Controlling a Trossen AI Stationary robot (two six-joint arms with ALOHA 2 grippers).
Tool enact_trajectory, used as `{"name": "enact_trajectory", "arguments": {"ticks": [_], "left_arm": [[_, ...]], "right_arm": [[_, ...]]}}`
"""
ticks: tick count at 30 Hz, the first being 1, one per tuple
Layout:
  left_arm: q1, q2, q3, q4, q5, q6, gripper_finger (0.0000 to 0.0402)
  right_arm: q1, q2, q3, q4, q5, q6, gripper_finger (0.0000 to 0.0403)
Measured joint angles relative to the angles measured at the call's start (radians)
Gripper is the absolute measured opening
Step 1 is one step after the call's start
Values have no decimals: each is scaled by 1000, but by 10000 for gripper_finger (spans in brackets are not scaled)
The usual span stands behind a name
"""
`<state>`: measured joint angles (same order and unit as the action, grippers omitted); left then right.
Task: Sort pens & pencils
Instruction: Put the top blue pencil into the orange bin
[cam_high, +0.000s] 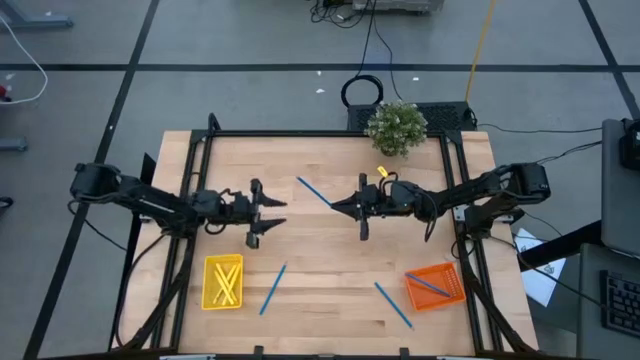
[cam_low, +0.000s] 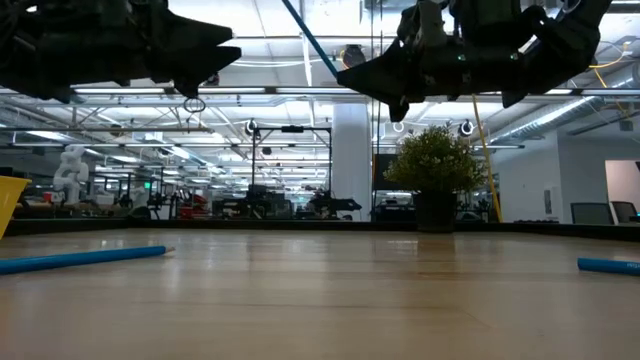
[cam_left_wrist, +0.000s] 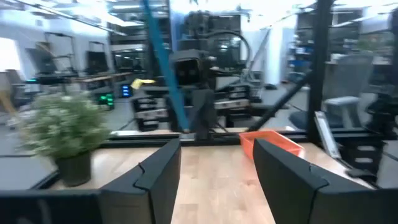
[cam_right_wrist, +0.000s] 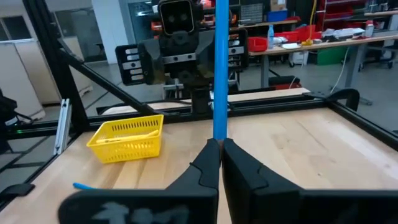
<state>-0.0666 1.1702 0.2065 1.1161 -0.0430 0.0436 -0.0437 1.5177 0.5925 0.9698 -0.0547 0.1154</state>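
Near counter edge: two loose thin blue pencils; yellow mesh basket (cam_high: 208, 283) of yellow pens (cam_high: 228, 281); orange mesh basket (cam_high: 449, 295) holding one pencil; mid-counter: right pincer (cam_high: 338, 206) clamped on a raised blue pencil (cam_high: 314, 193), its shaft jutting past the fingertips; left pincer (cam_high: 282, 211) spread, empty; step judged: carrying; next, swing back to orange basket, release.

Robotics lab, rows of workbenches (cam_right_wrist: 323, 43), ceiling strip lights (cam_low: 150, 95), floor cables (cam_high: 375, 40)
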Motion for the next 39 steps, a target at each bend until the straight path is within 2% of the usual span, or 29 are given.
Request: {"name": "enact_trajectory", "arguments": {"ticks": [14, 18, 24, 29, 32, 35, 39], "left_arm": [[1, 21, 20, -23, -9, -7, 207], [1, 20, 20, -38, -9, -1, 207], [1, 20, 20, -83, -10, 34, 207], [1, 20, 20, -90, -10, 33, 207], [1, 20, 20, -90, -10, 33, 207], [1, 20, 20, -90, -11, 33, 207], [1, 20, 20, -91, -11, 31, 207]], "right_arm": [[31, -4, 0, -11, -3, -4, 0], [85, -87, 1, -169, -53, 6, 0], [255, -322, 1, -586, -12, 72, 0], [433, -533, 1, -997, 114, 336, 0], [541, -638, 1, -1210, 137, 550, 0], [645, -712, 1, -1351, 131, 743, 0], [773, -780, 1, -1434, 98, 1016, 0]]}}
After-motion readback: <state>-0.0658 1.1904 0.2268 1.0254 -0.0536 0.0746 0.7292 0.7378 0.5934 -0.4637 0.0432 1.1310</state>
